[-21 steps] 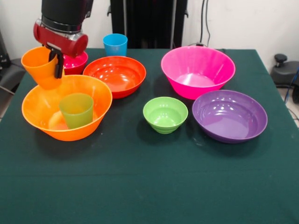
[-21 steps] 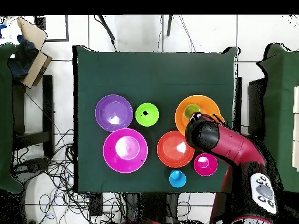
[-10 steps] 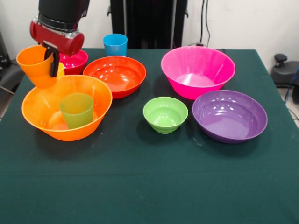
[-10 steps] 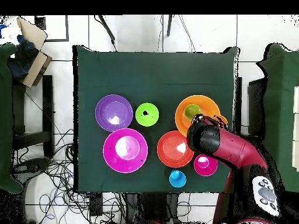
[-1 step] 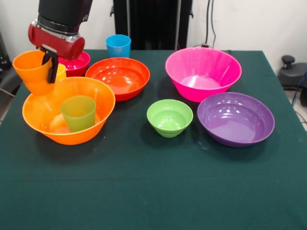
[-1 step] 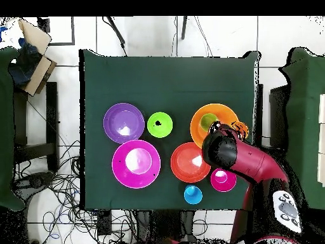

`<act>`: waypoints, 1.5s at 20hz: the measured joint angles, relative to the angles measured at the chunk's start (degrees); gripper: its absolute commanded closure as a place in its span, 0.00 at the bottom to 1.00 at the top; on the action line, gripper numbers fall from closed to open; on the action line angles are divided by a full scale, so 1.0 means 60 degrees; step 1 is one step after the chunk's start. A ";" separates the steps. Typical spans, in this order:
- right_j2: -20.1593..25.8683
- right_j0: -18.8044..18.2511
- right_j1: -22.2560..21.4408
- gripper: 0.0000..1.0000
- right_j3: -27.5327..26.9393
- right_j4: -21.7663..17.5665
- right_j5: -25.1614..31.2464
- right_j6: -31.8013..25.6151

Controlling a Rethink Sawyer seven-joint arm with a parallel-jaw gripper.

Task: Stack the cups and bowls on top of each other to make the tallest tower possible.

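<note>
Step now: The claw (image 5: 49,64) is holding the orange cup (image 5: 32,72) up in the air, at the back edge of the big orange bowl (image 5: 68,111).
Claw: It is pinching the rim of the orange cup, with one dark finger on the outside of the cup wall.
Orange cup: It is tilted, mouth up and leaning to the left, just above the bowl's rim and partly outside it. It is not resting on anything.
Yellow cup: A bit of a yellow cup (image 5: 60,72) peeks out right behind the orange cup. I cannot tell if the two are touching.
Green cup: The green cup (image 5: 78,112) stands upright inside the big orange bowl, near its middle. It is apart from the claw, lower and more toward the middle of the worktop (image 5: 153,187).
Next move, my guess: The orange cup has to go over the green cup and come down straight, so it slips in or sits on top. If it is tilted, it could knock the green cup over.
How far along: Only just begun. The tower is the big orange bowl with the green cup in it.
Still waiting: The blue cup (image 5: 118,45), the red bowl (image 5: 117,76), the pink bowl (image 5: 203,72), the purple bowl (image 5: 235,118) and the small green bowl (image 5: 170,117) sit alone on the worktop.
</note>
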 measured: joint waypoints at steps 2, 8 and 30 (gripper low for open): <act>-0.0001 0.0008 0.0079 1.00 0.0001 0.0001 -0.0100 0.0000; 0.0016 0.0014 0.0420 1.00 -0.0001 0.0001 -0.0285 0.0000; 0.0118 -0.0005 0.1162 1.00 -0.0005 0.0003 -0.0858 0.0000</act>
